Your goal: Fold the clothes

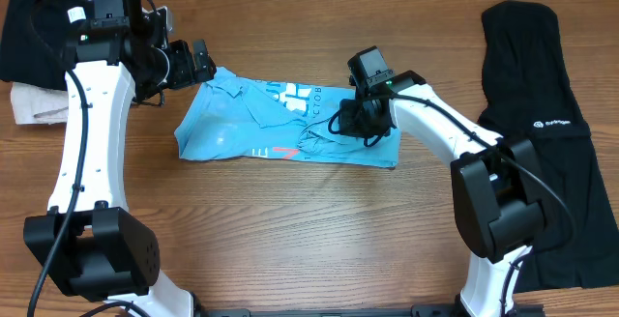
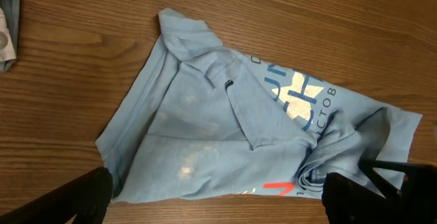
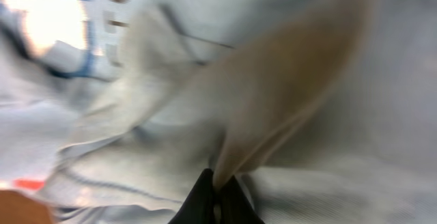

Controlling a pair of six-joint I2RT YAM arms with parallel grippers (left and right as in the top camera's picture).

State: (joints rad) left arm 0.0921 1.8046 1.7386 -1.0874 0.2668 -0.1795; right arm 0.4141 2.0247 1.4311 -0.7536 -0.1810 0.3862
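The light blue T-shirt (image 1: 261,124) lies crumpled on the table's middle, white and coral-red lettering showing; it lies in the middle of the left wrist view (image 2: 225,135) and fills the right wrist view (image 3: 171,80). My right gripper (image 1: 356,116) is shut on a raised fold of the T-shirt (image 3: 220,183) near its right side. My left gripper (image 1: 198,63) is open and empty above the shirt's far left corner; its fingers (image 2: 212,200) stand wide apart. The long black garment (image 1: 546,114) with a small white logo lies at the right.
A dark cloth (image 1: 34,27) and a beige cloth (image 1: 34,109) lie at the far left. Bare wood table (image 1: 290,230) lies in front of the shirt.
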